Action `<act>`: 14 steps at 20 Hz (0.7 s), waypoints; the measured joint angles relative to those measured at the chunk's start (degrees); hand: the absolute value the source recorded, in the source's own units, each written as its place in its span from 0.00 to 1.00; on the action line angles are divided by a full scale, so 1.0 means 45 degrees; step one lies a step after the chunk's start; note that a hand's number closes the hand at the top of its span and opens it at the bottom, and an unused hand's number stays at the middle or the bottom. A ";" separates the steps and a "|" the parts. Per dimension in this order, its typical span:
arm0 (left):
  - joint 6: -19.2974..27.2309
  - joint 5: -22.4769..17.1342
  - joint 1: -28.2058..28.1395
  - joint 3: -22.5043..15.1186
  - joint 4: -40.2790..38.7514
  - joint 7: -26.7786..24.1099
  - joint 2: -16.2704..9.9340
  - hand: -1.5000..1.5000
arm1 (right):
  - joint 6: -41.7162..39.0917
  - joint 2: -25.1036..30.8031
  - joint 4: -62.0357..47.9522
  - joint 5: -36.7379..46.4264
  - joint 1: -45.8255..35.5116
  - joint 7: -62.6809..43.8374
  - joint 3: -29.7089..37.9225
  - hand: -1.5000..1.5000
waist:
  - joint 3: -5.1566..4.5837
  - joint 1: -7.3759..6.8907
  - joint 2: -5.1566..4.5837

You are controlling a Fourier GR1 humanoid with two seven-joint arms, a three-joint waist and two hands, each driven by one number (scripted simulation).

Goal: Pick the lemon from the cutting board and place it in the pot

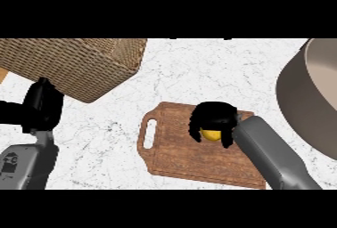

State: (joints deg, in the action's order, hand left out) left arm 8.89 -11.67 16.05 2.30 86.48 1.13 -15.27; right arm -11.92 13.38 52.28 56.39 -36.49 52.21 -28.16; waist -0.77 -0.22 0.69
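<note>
**Lemon enclosed by the right robot hand on the cutting board**

Nearest the lower edge, two grey forearms are seen rising into the head view. The right forearm is angled up and to the left across the brown wooden cutting board (191, 151), which is laid flat on the white marbled counter (197, 71) with its handle slot turned to the left. The right robot hand (214, 116) is lowered over the upper part of the board, and its black fingers are curled down around the lemon (211, 134); only a small yellow patch of the fruit is shown between them. The lemon is thus found at the board, not in the pot; whether it is resting on the wood or raised just off it cannot be told.

At the left edge, the left robot hand (41, 106) is held upright beside the counter, fingers straight and together, with nothing in it.

Farther back, a woven wicker basket (72, 62) is seen at the upper left, just behind the left hand. At the far right, the grey pot (296, 89) is partly shown, well apart from the board.
</note>
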 measured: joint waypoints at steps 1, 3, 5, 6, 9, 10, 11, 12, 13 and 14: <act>-0.0057 -0.0036 -0.0102 0.0047 0.0148 0.0091 -0.0036 0.50 | 0.0067 -0.0045 0.0133 0.0145 0.0084 0.0006 -0.0032 1.00 | -0.0011 -0.0002 0.0017; -0.0083 -0.0021 -0.0282 0.0006 0.0502 0.0287 -0.0012 0.50 | 0.0152 -0.0200 0.0216 0.0340 0.0144 0.0001 0.0010 1.00 | -0.0015 -0.0012 0.0027; -0.0059 0.0017 -0.0146 0.0066 0.0441 0.0319 0.0027 0.50 | 0.0247 -0.0267 0.0333 0.0398 0.0235 -0.0008 0.0195 1.00 | -0.0009 0.0019 0.0013; -0.0029 0.0029 -0.0085 0.0069 0.0472 0.0416 0.0056 0.50 | 0.0248 -0.0243 0.0523 0.0381 0.0302 -0.0061 0.0341 1.00 | -0.0001 0.0043 0.0002; -0.0135 0.0008 -0.0184 0.0151 0.0382 0.0253 0.0117 0.50 | 0.0668 -0.0074 0.1190 0.0387 0.0641 -0.0281 0.0814 1.00 | 0.0024 0.0099 -0.0020; -0.0134 0.0106 -0.0235 0.0135 0.0187 0.0055 0.0187 0.50 | 0.0770 -0.0081 0.1413 0.0374 0.0793 -0.0379 0.0944 1.00 | 0.0031 0.0121 -0.0030; -0.0001 0.0230 -0.0194 0.0062 0.0182 0.0089 0.0284 0.50 | 0.0683 -0.0015 0.1751 0.0230 0.0896 -0.0474 0.1164 1.00 | 0.0042 0.0148 -0.0039; -0.0057 0.0228 -0.0351 0.0061 0.0270 0.0038 0.0287 0.50 | 0.0487 0.0143 0.2106 -0.0007 0.1018 -0.0504 0.1444 1.00 | 0.0063 0.0154 -0.0047; -0.0034 0.0237 -0.0389 0.0094 0.0274 0.0055 0.0286 0.50 | 0.0332 0.0208 0.2775 -0.0126 0.1441 -0.0829 0.1531 1.00 | 0.0081 0.0233 -0.0034; -0.0068 0.0180 -0.0401 0.0221 0.0244 0.0102 0.0188 0.50 | 0.0260 0.0184 0.3459 -0.0193 0.1936 -0.1258 0.1560 1.00 | 0.0094 0.0360 -0.0003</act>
State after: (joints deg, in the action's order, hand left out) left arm 8.58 -10.86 14.25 3.29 87.58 1.59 -14.42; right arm -10.75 14.21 67.84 55.52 -27.78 46.55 -21.15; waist -0.35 1.40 0.68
